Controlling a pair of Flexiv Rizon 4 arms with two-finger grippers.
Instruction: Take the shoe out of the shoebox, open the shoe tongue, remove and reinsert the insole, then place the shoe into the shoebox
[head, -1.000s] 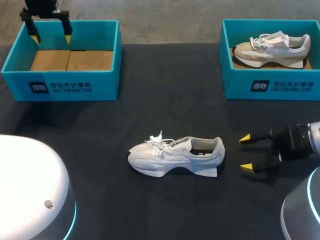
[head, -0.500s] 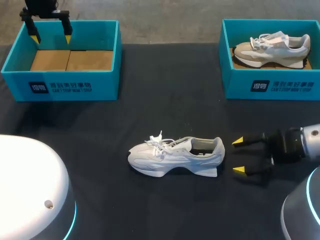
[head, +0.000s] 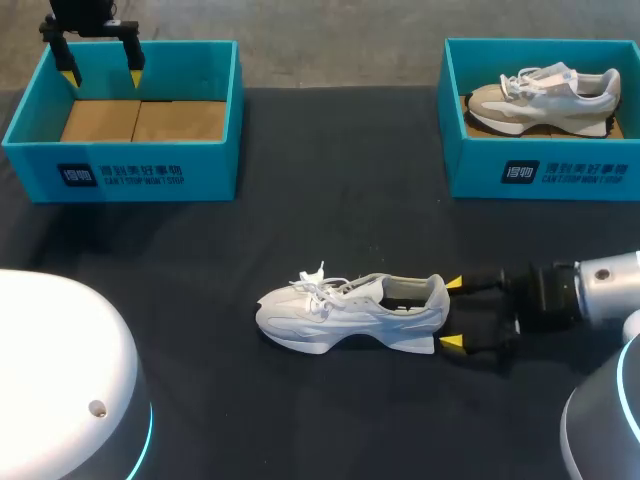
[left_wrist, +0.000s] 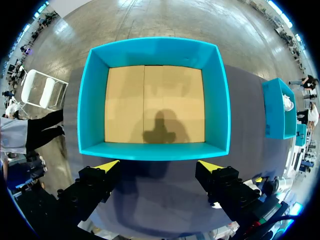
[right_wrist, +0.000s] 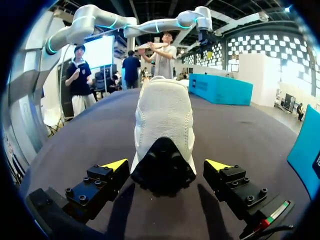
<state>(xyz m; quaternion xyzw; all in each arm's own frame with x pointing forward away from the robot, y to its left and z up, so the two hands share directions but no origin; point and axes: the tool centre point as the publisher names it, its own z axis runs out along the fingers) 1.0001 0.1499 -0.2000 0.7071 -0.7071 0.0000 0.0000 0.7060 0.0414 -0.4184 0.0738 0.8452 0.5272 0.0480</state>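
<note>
Right pincer (head: 452, 313) spread astride shoe (head: 350, 312) heel (untouched); left pincer (head: 101, 75) spread above shoebox (head: 140, 170).

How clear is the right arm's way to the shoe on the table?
Likely clear, yes: the right claw is open, its yellow tips flanking the heel of the white shoe, with nothing else between them.

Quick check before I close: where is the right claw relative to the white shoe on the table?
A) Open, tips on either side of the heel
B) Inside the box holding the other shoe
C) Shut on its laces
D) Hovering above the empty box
A: the right claw is open, one yellow tip on each side of the heel of the white shoe. In the right wrist view, neither tip visibly touches it.
</note>
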